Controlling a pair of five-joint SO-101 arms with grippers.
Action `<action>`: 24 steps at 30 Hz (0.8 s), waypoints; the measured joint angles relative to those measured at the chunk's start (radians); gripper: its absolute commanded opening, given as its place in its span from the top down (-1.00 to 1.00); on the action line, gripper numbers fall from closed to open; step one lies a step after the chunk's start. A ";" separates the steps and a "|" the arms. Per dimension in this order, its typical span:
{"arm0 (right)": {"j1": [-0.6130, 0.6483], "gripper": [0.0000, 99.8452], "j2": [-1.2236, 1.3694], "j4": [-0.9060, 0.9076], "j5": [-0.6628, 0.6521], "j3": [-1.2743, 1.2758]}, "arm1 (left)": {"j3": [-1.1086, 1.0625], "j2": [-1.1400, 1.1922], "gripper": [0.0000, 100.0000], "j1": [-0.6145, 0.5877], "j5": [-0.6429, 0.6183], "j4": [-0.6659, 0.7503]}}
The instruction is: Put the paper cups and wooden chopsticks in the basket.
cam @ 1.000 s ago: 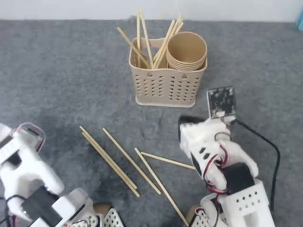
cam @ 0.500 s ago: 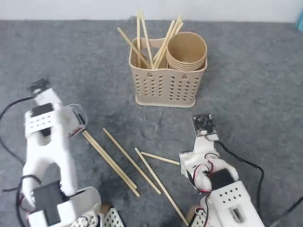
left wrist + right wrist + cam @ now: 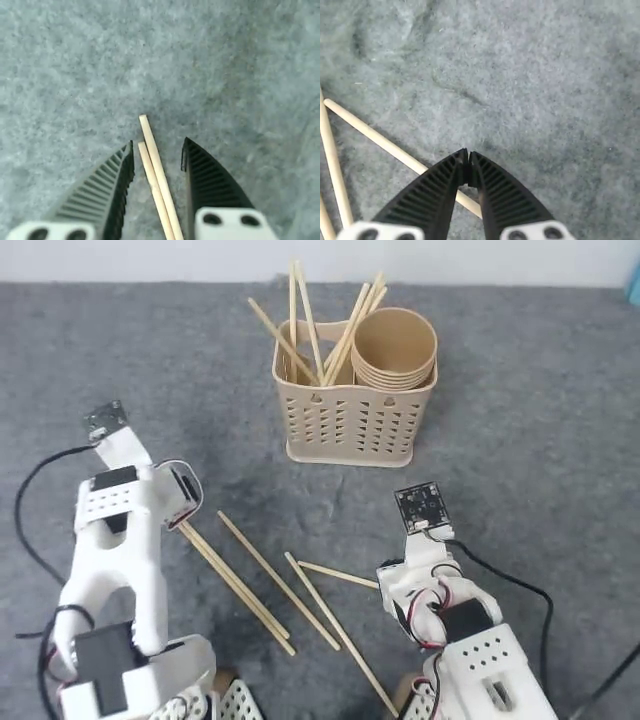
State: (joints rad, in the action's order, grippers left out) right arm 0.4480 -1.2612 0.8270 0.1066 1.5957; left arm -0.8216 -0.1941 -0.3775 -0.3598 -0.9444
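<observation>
The left hand [image 3: 156, 146] is spread, one finger on each side of two chopsticks [image 3: 149, 135] lying on the surface [image 3: 520, 390], so it looks ready to pinch them. The right hand [image 3: 468, 153] is pressed together, holding nothing, over another chopstick [image 3: 375, 137]. The cups [image 3: 393, 345] sit in the basket [image 3: 350, 425].

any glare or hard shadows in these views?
High view: even, soft light, no glare on the basket or cups. Left wrist view: the chopsticks framed by the open left gripper cast barely any shadow. Right wrist view: faint soft shadow along the chopstick by the shut right gripper.
</observation>
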 measured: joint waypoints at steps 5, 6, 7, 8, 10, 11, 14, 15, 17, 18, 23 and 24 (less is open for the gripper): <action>0.000 0.98 0.000 0.000 0.000 0.000 | 0.011 0.123 0.72 0.000 -0.009 0.029; 0.000 0.98 0.000 0.000 0.000 0.000 | 0.029 0.153 0.76 0.000 -0.009 0.025; 0.000 0.98 0.000 0.000 0.000 0.000 | 0.051 0.176 0.81 0.000 -0.009 0.012; 0.000 0.98 0.000 0.000 0.000 0.000 | 0.069 0.192 0.88 0.000 -0.009 0.003; 0.000 0.98 0.000 0.000 0.000 0.000 | 0.087 0.207 0.99 0.003 -0.014 0.000; 0.000 0.98 0.000 0.000 0.000 0.000 | 0.092 0.207 0.97 0.005 -0.009 -0.002; 0.000 0.98 0.000 0.000 0.000 0.000 | 0.098 0.206 0.97 0.002 -0.011 0.000; 0.000 0.98 0.000 0.000 0.000 0.000 | 0.101 0.207 0.97 0.002 -0.011 0.000; 0.000 0.98 0.000 0.000 0.000 0.000 | 0.103 0.207 0.97 0.002 -0.017 0.000; 0.000 0.98 0.000 0.000 0.000 0.000 | 0.106 0.207 0.97 0.002 -0.017 0.000; 0.000 0.98 0.000 0.000 0.000 0.000 | 0.146 0.207 0.97 0.002 -0.017 0.000; 0.000 0.98 0.000 0.000 0.000 0.000 | 0.160 0.207 0.97 0.002 -0.017 -0.008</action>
State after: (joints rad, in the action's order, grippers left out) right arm 0.4480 -1.2612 0.8270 0.1066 1.5957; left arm -0.6621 0.0130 -0.3759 -0.3767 -0.9521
